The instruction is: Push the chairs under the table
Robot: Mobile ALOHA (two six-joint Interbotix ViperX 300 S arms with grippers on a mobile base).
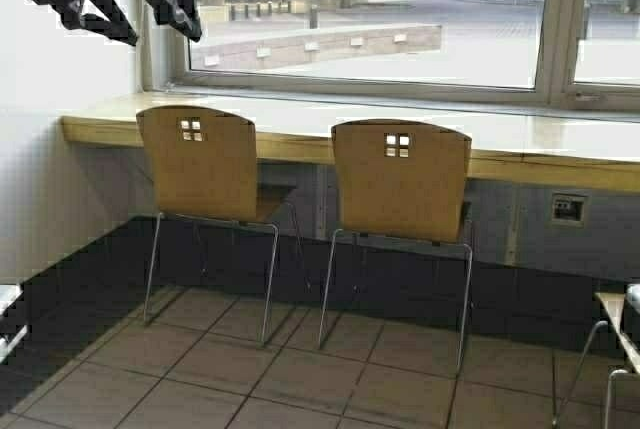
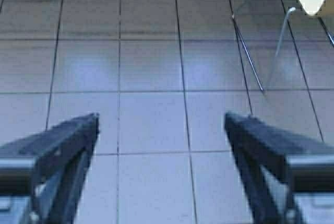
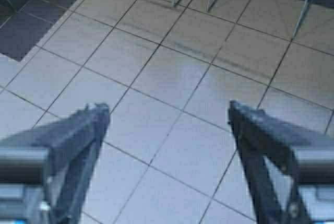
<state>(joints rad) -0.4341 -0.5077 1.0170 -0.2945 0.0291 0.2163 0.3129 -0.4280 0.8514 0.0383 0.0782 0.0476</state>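
Both grippers, left (image 2: 162,130) and right (image 3: 169,125), hang spread, well short of 2 chairs (image 1: 205,164) (image 1: 402,179) tucked in under the table (image 1: 300,139).

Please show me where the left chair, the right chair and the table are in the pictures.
left chair (image 1: 200,164): high view, middle of its curved back.
right chair (image 1: 400,181): high view, middle of its back.
table (image 1: 560,164): high view, its thick front edge, right of the chairs.

tiled floor (image 1: 300,369) below a bright window (image 1: 370,19).
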